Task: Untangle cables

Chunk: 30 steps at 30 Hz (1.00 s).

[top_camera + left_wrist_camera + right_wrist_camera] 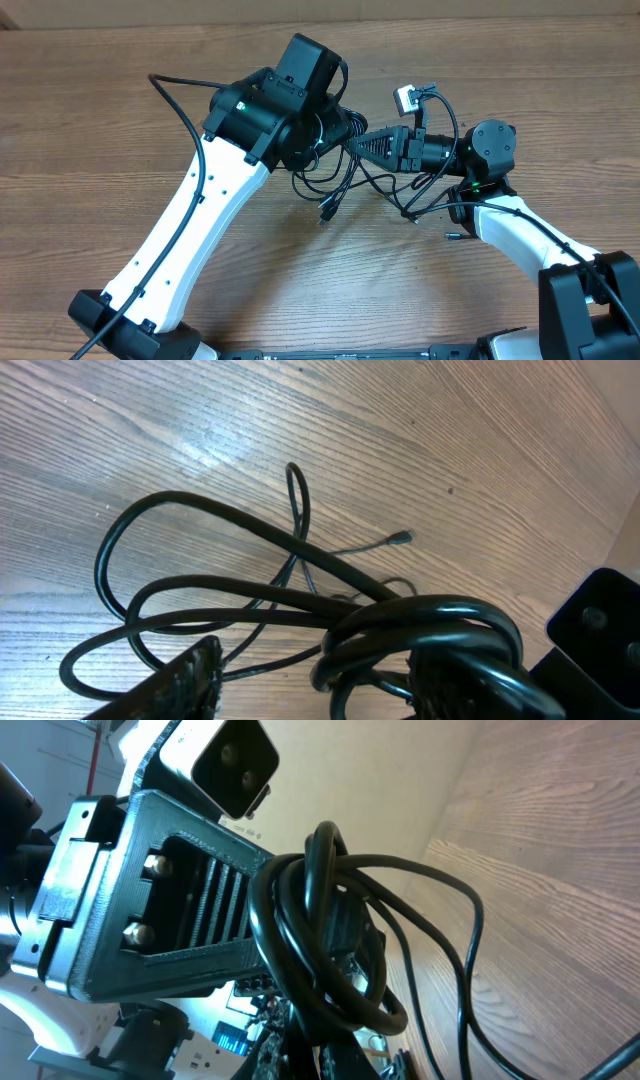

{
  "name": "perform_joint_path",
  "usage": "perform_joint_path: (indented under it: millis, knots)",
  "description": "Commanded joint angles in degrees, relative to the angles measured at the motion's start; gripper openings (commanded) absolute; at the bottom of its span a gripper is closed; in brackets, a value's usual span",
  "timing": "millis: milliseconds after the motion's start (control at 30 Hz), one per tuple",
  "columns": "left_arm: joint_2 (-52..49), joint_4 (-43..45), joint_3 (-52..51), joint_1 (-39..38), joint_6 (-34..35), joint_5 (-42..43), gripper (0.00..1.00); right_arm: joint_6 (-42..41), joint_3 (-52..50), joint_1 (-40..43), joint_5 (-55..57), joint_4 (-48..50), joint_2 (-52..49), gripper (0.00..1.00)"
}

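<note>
The cables [345,185] are a black tangle held up between my two grippers, with loose loops and small plugs trailing on the wooden table [120,90]. My left gripper [335,135] is open; in the left wrist view its fingers [325,660] stand wide apart and a coil of cable [420,610] is looped over the right finger. My right gripper [358,145] points left at the left gripper. In the right wrist view its fingers [360,1055] are shut on the coiled cables [300,950], close to the left gripper's body [180,920].
A thin cord with a small plug [400,538] lies on the table beyond the loops. Plug ends [325,212] rest on the table below the tangle. The left arm's own thick cable [185,110] arcs out at the back left.
</note>
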<state>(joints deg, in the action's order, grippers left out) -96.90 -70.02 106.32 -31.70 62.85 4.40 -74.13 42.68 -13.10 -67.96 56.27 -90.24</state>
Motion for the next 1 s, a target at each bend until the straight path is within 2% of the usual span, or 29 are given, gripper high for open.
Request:
perform_joint_path:
  millis: [0, 100, 200, 467, 633, 733, 967]
  knots:
    - [-1.7, 0.5, -0.2, 0.4, 0.6, -3.3, 0.44, -0.8, 0.2, -0.1, -2.8, 0.9, 0.5, 0.04]
    - [-2.0, 0.5, -0.2, 0.4, 0.6, -3.4, 0.36, -0.9, 0.2, -0.1, -2.8, 0.9, 0.5, 0.04]
    - [-2.1, 0.6, -0.2, 0.4, 0.6, -3.5, 0.24, -0.9, 0.2, -0.1, -2.8, 0.9, 0.5, 0.04]
    - [-2.1, 0.7, -0.2, 0.4, 0.3, -5.0, 0.16, -0.9, 0.2, -0.1, -2.8, 0.9, 0.5, 0.04]
    - [-2.1, 0.7, -0.2, 0.4, 0.1, -5.0, 0.05, -0.9, 0.2, -0.1, -2.8, 0.9, 0.5, 0.04]
    - [-2.1, 0.8, -0.2, 0.4, -0.2, -5.1, 0.04, -0.9, 0.2, -0.1, -2.8, 0.9, 0.5, 0.04]
    - [-2.1, 2.0, -0.2, 0.6, -7.0, -5.3, 0.05, -0.9, 0.2, -0.1, -2.8, 0.9, 0.5, 0.04]
